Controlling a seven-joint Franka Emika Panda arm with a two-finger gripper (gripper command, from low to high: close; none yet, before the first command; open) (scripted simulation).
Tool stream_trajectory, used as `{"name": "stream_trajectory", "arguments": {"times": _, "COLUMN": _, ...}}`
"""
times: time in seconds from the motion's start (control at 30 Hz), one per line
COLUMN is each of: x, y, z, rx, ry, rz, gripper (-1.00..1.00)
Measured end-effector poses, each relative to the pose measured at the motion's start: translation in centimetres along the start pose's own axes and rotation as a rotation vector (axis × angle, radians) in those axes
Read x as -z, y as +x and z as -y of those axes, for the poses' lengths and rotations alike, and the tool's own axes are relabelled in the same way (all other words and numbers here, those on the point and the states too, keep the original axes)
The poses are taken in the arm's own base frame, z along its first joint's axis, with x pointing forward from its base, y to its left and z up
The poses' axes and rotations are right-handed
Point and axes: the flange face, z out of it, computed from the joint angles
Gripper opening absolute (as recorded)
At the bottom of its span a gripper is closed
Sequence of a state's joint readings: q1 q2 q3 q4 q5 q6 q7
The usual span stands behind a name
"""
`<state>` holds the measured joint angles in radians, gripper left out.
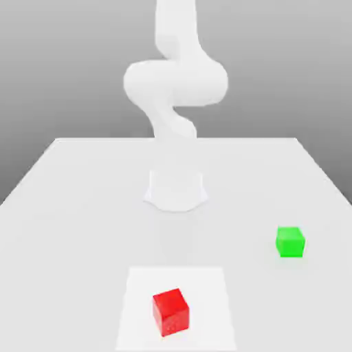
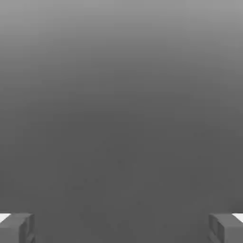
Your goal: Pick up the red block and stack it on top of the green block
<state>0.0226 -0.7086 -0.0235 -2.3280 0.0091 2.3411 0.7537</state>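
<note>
The hand (image 2: 121, 228) is open, its two fingers (image 2: 27, 228) spread wide apart.

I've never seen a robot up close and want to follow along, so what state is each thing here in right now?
Robot arm: raised above the table, holding neither block.
Gripper: open, nothing between its fingers.
Red block: resting on the white square, turned at an angle, unstacked.
Green block: on the table, nothing on top.
White square: lying flat, under the red block.
</note>
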Motion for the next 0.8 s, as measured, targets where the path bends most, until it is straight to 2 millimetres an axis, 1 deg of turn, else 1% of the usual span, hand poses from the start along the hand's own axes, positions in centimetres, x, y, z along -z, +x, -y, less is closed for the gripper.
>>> {"name": "stream_trajectory", "arguments": {"times": 0.1, "x": -6.8, "y": -0.5, "z": -0.9, "rx": 0.041, "ry": -0.051, "rz": 0.086, "gripper": 0.00}}
{"name": "stream_trajectory", "arguments": {"times": 0.2, "x": -13.0, "y": -1.7, "z": -2.3, "rx": 0.082, "ry": -0.101, "rz": 0.167, "gripper": 0.00}}
{"name": "stream_trajectory", "arguments": {"times": 0.3, "x": -18.8, "y": -3.6, "z": -4.2, "rx": 0.122, "ry": -0.152, "rz": 0.245, "gripper": 0.00}}
{"name": "stream_trajectory", "arguments": {"times": 0.43, "x": -25.7, "y": -6.8, "z": -7.3, "rx": 0.178, "ry": -0.223, "rz": 0.346, "gripper": 0.00}}
{"name": "stream_trajectory", "arguments": {"times": 0.53, "x": -30.3, "y": -9.7, "z": -10.2, "rx": 0.221, "ry": -0.278, "rz": 0.420, "gripper": 0.00}}
{"name": "stream_trajectory", "arguments": {"times": 0.6, "x": -33.0, "y": -11.7, "z": -12.3, "rx": 0.251, "ry": -0.316, "rz": 0.468, "gripper": 0.00}}
{"name": "stream_trajectory", "arguments": {"times": 0.73, "x": -37.3, "y": -16.0, "z": -17.2, "rx": 0.312, "ry": -0.395, "rz": 0.562, "gripper": 0.00}}
{"name": "stream_trajectory", "arguments": {"times": 0.8, "x": -39.2, "y": -17.6, "z": -18.9, "rx": 0.328, "ry": -0.414, "rz": 0.584, "gripper": 0.00}}
